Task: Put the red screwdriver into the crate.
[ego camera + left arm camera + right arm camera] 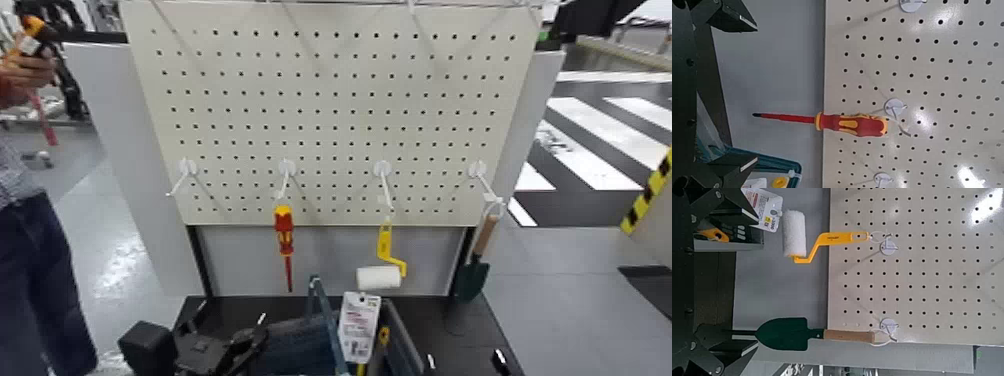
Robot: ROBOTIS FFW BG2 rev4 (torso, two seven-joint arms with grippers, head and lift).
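The red screwdriver (pixel 284 240) hangs shaft-down from a white hook on the pegboard (pixel 330 100); the left wrist view shows the screwdriver (pixel 840 123) straight ahead of my left gripper (pixel 719 90). That gripper is open and still apart from the tool, with nothing between its fingers (pixel 733 16). In the head view the left gripper (pixel 205 350) sits low at the front left. The dark slotted crate (pixel 290 345) stands below the board, with a thin upright handle. My right gripper (pixel 711 274) is open and empty, facing the board's right side.
A yellow-handled paint roller (pixel 380 268) and a green trowel (pixel 474 268) hang on hooks to the right. A white tagged item (pixel 358 325) sits in the crate. A person (pixel 30 200) stands at the far left holding a tool.
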